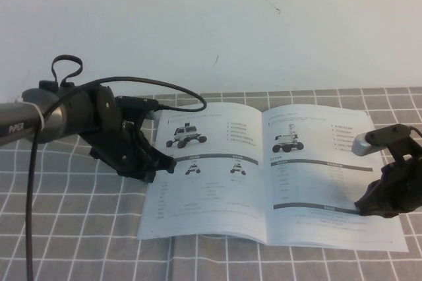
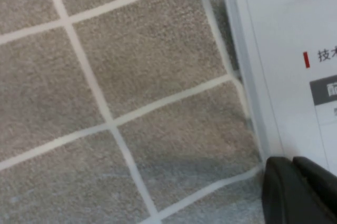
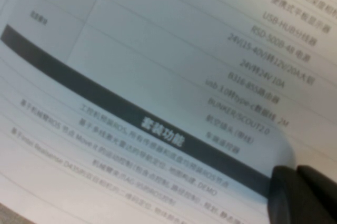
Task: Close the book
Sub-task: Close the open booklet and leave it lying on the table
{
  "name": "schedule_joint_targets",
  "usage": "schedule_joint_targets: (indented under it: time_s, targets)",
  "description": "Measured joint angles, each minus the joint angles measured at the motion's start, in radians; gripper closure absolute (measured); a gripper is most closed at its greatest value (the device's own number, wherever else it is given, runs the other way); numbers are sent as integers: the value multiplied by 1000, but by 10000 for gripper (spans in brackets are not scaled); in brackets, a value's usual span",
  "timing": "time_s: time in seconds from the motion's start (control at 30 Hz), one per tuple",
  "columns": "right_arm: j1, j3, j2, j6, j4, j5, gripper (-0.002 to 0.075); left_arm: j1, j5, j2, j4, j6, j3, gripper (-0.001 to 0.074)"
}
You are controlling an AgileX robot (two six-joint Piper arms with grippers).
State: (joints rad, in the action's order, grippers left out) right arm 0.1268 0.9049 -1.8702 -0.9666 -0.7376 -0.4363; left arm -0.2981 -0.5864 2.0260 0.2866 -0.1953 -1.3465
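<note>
book (image 1: 264,169) lies open flat on grey checked cloth (image 1: 79,228) covering bench, right of centre, top edge near cloth's far edge. both pages face up, printed with small vehicle photos and text. left gripper (image 1: 168,163) low at outer edge of left page, about halfway down; its fingers (image 2: 287,192) pressed together, tips at page border beside cloth. right gripper (image 1: 361,207) on lower part of right page, toward bench's right edge; fingers there pressed together too, tips on printed paper; cannot tell if sheet is caught between.
</note>
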Motion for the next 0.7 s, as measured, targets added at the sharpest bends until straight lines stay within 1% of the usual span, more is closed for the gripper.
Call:
schedule_joint_targets:
  time_s: [0.17,0.3,0.4,0.57,0.7]
  targets:
    - [0,0,0,0,0,0,729,-6,-65,4,-66,68,-55,738]
    - [0,0,0,0,0,0,729,-9,-74,4,-167,164,-79,738]
    - [0,0,0,0,0,0,729,-9,-84,16,-203,186,-82,738]
    - [0,0,0,0,-1,0,729,-9,-93,43,-220,195,-88,738]
    - [0,0,-2,0,-1,0,729,-9,-95,47,-183,167,-95,738]
